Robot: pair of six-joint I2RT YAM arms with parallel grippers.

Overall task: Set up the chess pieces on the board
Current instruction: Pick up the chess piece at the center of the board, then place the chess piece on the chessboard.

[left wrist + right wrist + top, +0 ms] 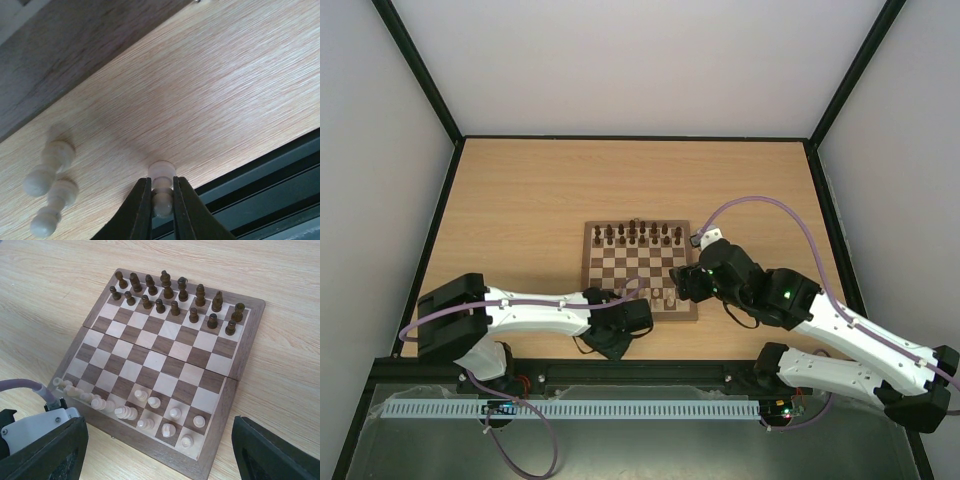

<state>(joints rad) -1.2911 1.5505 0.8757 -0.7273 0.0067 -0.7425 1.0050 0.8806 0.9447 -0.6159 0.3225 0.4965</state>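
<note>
top view: near left corner of the square checkered wooden chessboard (640,272) hidden under left arm (550,312); dark brown turned pieces (632,236) on its far rows too small to tell kinds | left wrist: two pale beige pawns (50,192) blurred | right wrist: black fingers (60,455) below the board's near border, cut off by the bottom edge
</note>
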